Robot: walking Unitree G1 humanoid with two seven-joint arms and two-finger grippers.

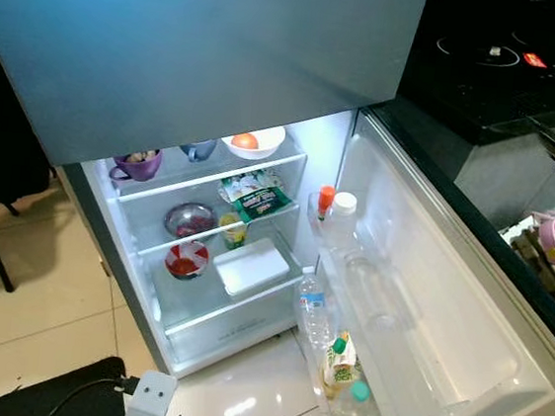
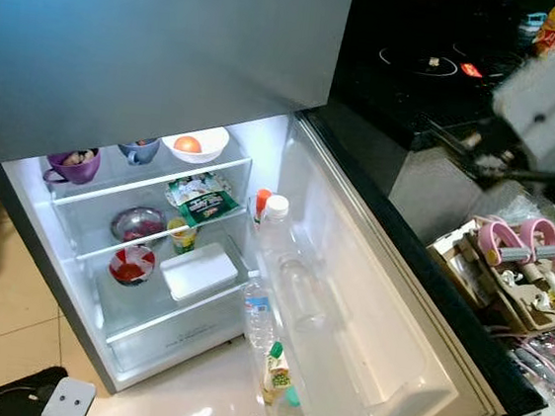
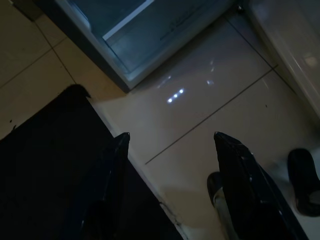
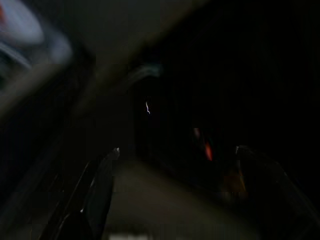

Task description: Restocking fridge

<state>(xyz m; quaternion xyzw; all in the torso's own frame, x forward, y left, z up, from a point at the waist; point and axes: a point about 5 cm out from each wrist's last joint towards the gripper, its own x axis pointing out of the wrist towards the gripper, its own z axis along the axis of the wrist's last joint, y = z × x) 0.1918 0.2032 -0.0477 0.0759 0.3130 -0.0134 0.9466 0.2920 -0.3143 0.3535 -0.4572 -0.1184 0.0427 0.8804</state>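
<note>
The fridge (image 1: pixel 202 260) stands open mid-frame. Both claws, left (image 3: pixel 172 145) and right (image 4: pixel 175 152), are apart and empty. The raised right arm could bump the kitchen counter (image 2: pixel 440 76) at upper right.

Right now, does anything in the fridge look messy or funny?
Mostly tidy. The green snack packet on the middle shelf lies tilted, partly over the shelf's front edge. In the door's lower rack, the bottles lean against each other rather than standing straight. No spill shows on the floor.
</note>
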